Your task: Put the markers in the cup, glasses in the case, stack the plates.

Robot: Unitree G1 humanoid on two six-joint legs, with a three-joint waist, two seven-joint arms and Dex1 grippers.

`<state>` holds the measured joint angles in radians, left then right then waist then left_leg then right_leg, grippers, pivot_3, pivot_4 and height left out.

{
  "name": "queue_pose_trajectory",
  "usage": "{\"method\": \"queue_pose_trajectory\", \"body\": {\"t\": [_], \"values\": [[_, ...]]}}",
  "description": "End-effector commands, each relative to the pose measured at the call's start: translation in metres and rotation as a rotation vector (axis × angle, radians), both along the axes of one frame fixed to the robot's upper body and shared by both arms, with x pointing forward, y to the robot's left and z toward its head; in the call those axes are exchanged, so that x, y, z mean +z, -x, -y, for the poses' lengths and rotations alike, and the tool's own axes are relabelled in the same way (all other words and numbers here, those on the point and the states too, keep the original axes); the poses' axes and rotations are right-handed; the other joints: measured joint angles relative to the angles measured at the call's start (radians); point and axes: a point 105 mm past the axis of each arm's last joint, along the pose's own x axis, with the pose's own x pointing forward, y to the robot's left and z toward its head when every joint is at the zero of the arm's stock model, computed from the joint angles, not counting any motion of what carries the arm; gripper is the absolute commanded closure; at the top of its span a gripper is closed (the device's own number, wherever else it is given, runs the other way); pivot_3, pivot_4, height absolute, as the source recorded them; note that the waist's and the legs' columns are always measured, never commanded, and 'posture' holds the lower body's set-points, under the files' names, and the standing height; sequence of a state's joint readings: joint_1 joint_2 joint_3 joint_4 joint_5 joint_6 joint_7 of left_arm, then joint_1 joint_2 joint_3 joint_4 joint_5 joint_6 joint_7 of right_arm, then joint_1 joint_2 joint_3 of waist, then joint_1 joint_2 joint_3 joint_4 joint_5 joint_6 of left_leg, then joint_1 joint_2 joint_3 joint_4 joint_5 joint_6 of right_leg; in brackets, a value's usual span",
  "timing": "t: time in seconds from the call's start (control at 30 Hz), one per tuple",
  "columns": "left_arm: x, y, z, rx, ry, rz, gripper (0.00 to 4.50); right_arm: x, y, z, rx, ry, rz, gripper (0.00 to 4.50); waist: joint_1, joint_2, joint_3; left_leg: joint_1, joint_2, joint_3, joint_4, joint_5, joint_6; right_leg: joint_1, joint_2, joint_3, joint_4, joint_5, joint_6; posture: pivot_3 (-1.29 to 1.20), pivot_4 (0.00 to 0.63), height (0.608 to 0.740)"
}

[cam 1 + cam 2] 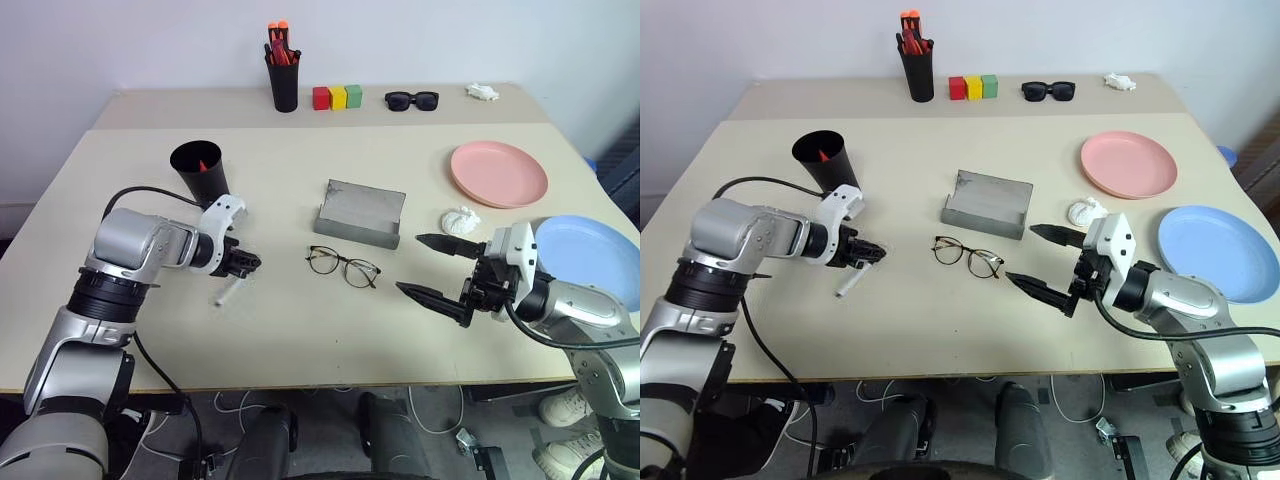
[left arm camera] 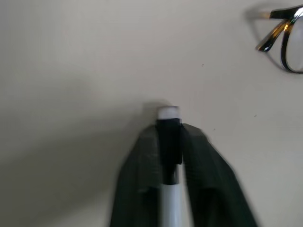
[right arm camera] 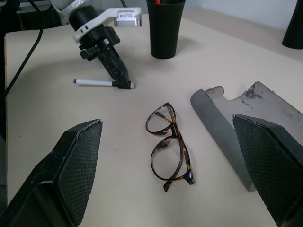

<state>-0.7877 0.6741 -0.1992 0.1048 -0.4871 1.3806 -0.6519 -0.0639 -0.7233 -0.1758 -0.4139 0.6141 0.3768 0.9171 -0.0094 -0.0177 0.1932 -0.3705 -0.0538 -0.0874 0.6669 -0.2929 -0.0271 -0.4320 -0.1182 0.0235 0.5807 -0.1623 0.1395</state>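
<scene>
Markers first: we see the white marker [image 3: 97,82] lying on the table [image 1: 300,330], and the left gripper [image 1: 246,264] has its two fingers pressed onto the black-capped end. In the left wrist view the fingers [image 2: 142,175] sit tight on either side of the barrel, the white tip poking out just past them; the far end of the pen is cut off there. The pen is still resting on the surface. The red-orange marker [image 1: 203,165] stands inside the black cup [image 1: 201,170], and we catch just a sliver of it above the dark interior.

Over on our right, the right gripper [image 1: 432,268] hangs with its fingers spread wide, gripping nothing, pointed toward the glasses [image 1: 343,265]. Those lie folded on the table just in front of the grey case [image 1: 360,213], apart from it; the case lid stands up, and its inside is hard to read from the head views. A crumpled white lump [image 1: 461,221] sits partly hidden behind the upper finger.

The pink plate [image 1: 498,173] and the blue plate [image 1: 1218,250] lie side by side, not stacked, and the blue one runs off the edge in the left eye view.
</scene>
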Motion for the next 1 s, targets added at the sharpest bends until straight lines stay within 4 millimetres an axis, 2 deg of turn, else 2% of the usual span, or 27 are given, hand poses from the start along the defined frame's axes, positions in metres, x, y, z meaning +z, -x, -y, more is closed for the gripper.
{"method": "queue_pose_trajectory", "body": {"t": [0.03, 0.2, 0.3, 0.37, 0.53, 0.6, 0.67, 0.8, 0.87, 1.0], "values": [[-0.004, 0.000, 0.004, -0.009, 0.006, -0.016, 4.47, 0.017, 0.003, 0.000, -0.002, -0.019, 0.082, 0.00, 0.001, 0.000, 0.000, 0.000, 0.000, 0.000, 0.000, 0.000, 0.000, 0.001, 0.000, 0.000, 0.000, 0.000, 0.000, 0.00, 0.150, 0.740], [0.015, -0.017, -0.004, 0.041, 0.020, 0.096, 4.47, 0.017, 0.000, 0.000, -0.008, -0.016, 0.093, 0.00, 0.002, 0.000, 0.000, 0.002, 0.000, 0.000, 0.000, 0.000, 0.000, 0.002, 0.000, 0.000, 0.000, 0.000, 0.000, 0.00, 0.150, 0.740], [0.064, -0.044, -0.003, 0.062, 0.110, 0.368, 4.47, 0.018, -0.002, -0.001, -0.005, -0.017, 0.100, 0.00, 0.000, -0.001, 0.001, 0.001, 0.000, 0.000, 0.000, 0.000, 0.000, 0.001, 0.000, 0.000, 0.000, 0.000, 0.000, 0.00, 0.150, 0.740], [0.107, -0.056, 0.001, 0.030, 0.234, 0.601, 4.47, 0.020, -0.005, -0.001, -0.006, -0.019, 0.110, 0.00, 0.000, -0.002, 0.001, 0.000, 0.000, 0.000, 0.000, 0.000, 0.000, 0.000, 0.000, 0.000, 0.000, 0.000, 0.000, 0.00, 0.150, 0.740], [0.167, -0.066, -0.008, 0.037, 0.409, 0.947, 4.47, 0.029, -0.015, 0.000, -0.005, -0.028, 0.135, 0.00, -0.001, -0.001, 0.000, -0.001, 0.000, 0.001, 0.000, 0.001, -0.001, -0.002, 0.000, 0.000, -0.001, 0.000, 0.000, 0.00, 0.150, 0.740], [0.185, -0.068, -0.013, 0.058, 0.417, 1.077, 4.47, 0.034, -0.018, 0.000, -0.002, -0.039, 0.146, 0.00, -0.002, -0.001, 0.000, -0.002, 0.000, 0.001, 0.000, 0.001, -0.001, -0.002, 0.000, 0.000, -0.002, 0.001, 0.000, 0.00, 0.150, 0.740], [0.197, -0.068, -0.017, 0.078, 0.436, 1.170, 4.47, 0.033, -0.020, -0.001, -0.001, -0.038, 0.147, 0.00, 0.000, -0.001, 0.000, -0.002, 0.000, 0.001, 0.000, 0.001, -0.001, -0.002, 0.000, 0.000, -0.001, 0.001, 0.000, 0.00, 0.150, 0.740], [0.220, -0.059, -0.038, 0.133, 0.376, 1.405, 4.47, 0.040, -0.020, -0.009, 0.014, -0.060, 0.165, 0.00, -0.001, -0.001, 0.001, -0.002, 0.000, 0.001, 0.000, 0.001, -0.001, -0.002, 0.000, 0.000, -0.002, 0.001, 0.000, 0.00, 0.150, 0.740], [0.226, -0.056, -0.052, 0.173, 0.417, 1.444, 4.47, 0.042, -0.022, -0.008, 0.012, -0.057, 0.168, 0.00, -0.001, -0.001, 0.001, -0.002, 0.000, 0.001, 0.000, 0.001, -0.001, -0.002, 0.000, 0.000, -0.002, 0.001, 0.000, 0.00, 0.150, 0.740], [0.238, -0.047, -0.066, 0.182, 0.446, 1.551, 4.47, 0.060, -0.023, -0.008, 0.029, -0.162, 0.174, 0.00, -0.002, -0.001, 0.001, -0.002, 0.000, 0.001, 0.000, 0.001, -0.001, -0.002, 0.000, 0.000, -0.001, 0.001, 0.000, 0.00, 0.150, 0.740]]}}
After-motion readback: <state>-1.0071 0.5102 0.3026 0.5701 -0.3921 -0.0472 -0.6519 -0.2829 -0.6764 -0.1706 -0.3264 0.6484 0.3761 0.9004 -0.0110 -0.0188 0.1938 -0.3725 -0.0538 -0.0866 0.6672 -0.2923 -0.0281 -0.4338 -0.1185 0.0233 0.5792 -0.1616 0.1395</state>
